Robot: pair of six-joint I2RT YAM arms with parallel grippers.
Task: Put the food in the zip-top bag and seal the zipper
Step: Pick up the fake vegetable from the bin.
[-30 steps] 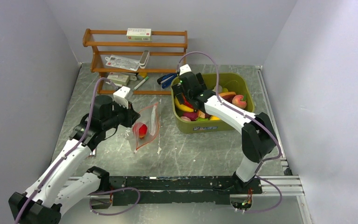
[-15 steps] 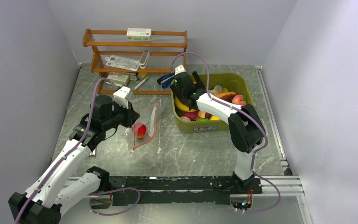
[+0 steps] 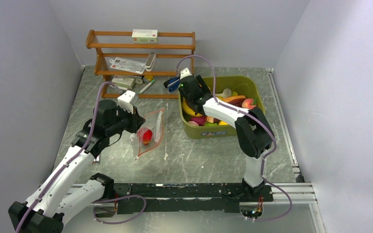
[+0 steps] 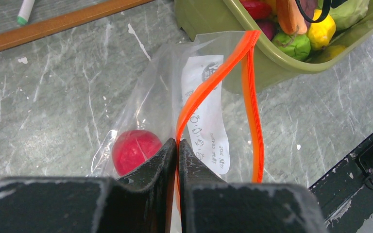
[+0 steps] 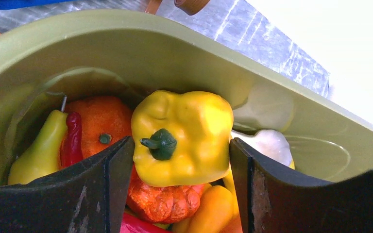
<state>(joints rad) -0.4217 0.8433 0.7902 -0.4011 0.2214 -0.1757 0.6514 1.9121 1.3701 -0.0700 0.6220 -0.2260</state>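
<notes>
Top external view: on the grey bench (image 3: 199, 150), the right claw (image 5: 180, 145) has pushed toward the upper-left corner of the olive tub (image 3: 218, 131) and narrowed from wide open onto a yellow pepper (image 5: 189, 131), flanking both sides, not yet lifted. Left of centre lies the zip-top bag (image 3: 155, 126), one red fruit (image 4: 133, 150) inside, its mouth held agape by the left claw (image 4: 177, 145), clenched on the zipper (image 4: 223, 73). A second piece looks bound for the bag.
</notes>
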